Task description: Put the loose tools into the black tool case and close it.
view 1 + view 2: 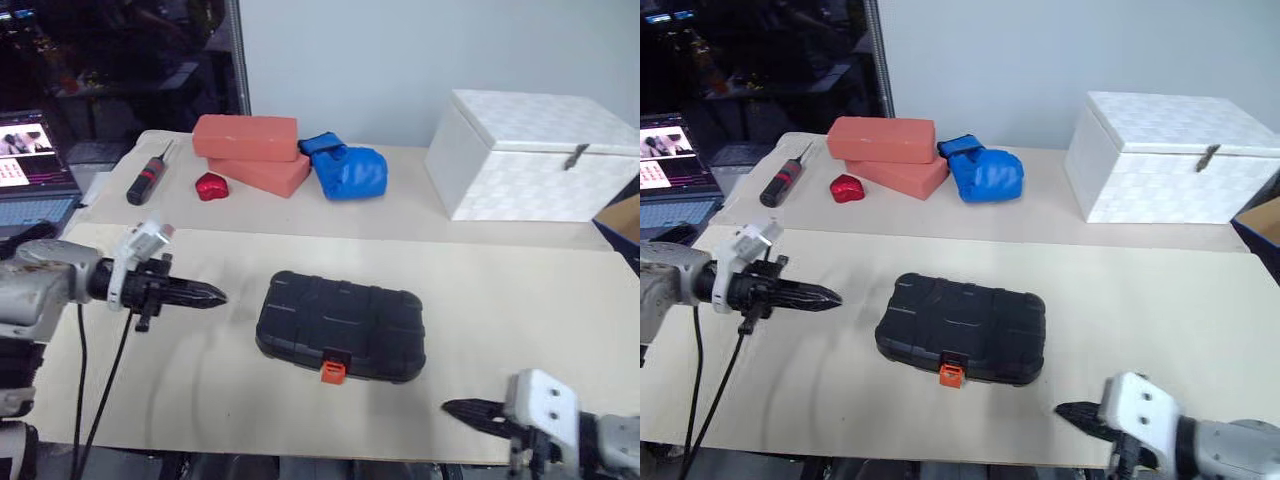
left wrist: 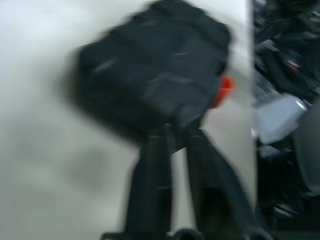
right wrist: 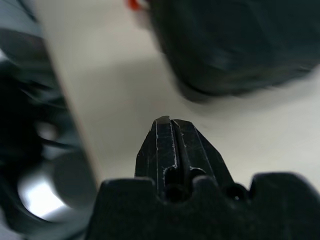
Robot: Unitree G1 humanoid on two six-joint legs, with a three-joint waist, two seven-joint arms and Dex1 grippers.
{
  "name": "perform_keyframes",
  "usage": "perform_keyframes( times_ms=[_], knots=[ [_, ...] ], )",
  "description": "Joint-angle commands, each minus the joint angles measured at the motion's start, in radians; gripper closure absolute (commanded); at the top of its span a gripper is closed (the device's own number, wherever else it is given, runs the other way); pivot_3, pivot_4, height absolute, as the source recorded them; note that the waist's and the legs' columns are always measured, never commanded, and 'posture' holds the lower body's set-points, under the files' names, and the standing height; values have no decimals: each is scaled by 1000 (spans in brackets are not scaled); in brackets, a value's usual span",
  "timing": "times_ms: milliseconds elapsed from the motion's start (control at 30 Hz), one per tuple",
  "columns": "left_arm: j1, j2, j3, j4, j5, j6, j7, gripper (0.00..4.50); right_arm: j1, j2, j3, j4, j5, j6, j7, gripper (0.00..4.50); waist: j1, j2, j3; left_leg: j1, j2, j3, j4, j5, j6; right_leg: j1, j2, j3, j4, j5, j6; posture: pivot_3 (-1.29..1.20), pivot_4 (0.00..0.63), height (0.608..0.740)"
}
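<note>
The black tool case (image 1: 340, 322) lies closed and flat in the middle of the table, its small orange latch (image 1: 333, 371) facing the front edge. The only loose tool in view is a screwdriver at the back. My left gripper (image 1: 215, 296) hovers to the left of the case, shut, pointing toward its left end with a gap between them. The left wrist view looks along the fingers at the case (image 2: 155, 70). My right gripper (image 1: 455, 408) is shut near the front edge, right of the latch, and apart from the case (image 3: 235, 40).
At the back stand a white box (image 1: 540, 155), two stacked salmon bricks (image 1: 245, 137), a blue glove (image 1: 348, 170), a small red object (image 1: 211, 186) and a black-and-red screwdriver (image 1: 148, 178). A laptop (image 1: 30, 170) sits off the left edge.
</note>
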Motion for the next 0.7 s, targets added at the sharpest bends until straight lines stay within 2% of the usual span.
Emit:
perform_keyframes(
  times_ms=[33, 233, 367, 467, 567, 700],
  knots=[
    [-11, -43, -27, -115, -14, -30, 21, 4430, -198, 5, 271, 51, -117, 130, -126, 4500, -7, 0, 0, 1, 0, 0, 0, 2, 4, 0, 0, 0, 1, 0, 0, 0, 150, 736],
    [-29, -99, -53, -181, -10, -36, 61, 4430, -496, 124, 386, 256, -220, 247, -321, 4500, -8, -1, 1, -3, -1, -1, 0, 3, 5, -2, 1, 1, -1, 0, 0, 0, 150, 736],
    [-45, -147, -59, -161, 28, -63, 132, 4430, -774, 227, 440, 494, -284, 199, -404, 4500, -10, -1, 1, -2, -2, 0, 0, 3, 6, -2, 1, 2, 0, 1, 2, 0, 150, 736],
    [-71, -202, -81, -119, 87, -96, 218, 4430, -929, 291, 490, 717, -330, 94, -412, 4500, -13, -1, 1, -1, -2, -1, 0, 4, 7, -2, 2, 3, 1, 3, 3, 0, 150, 736],
    [-115, -257, -103, -94, 126, -108, 283, 4430, -978, 296, 499, 809, -327, 54, -364, 4500, -8, -1, 1, -2, -2, -2, 0, 5, 7, -2, 3, 3, 2, 6, 9, 0, 150, 736],
    [-171, -311, -166, -57, 183, -127, 319, 4430, -885, 191, 428, 670, -255, 166, -256, 4500, 11, 0, 2, -8, -4, -4, -1, 4, 8, -5, 2, 2, 1, 7, 7, 0, 150, 736]
  ],
)
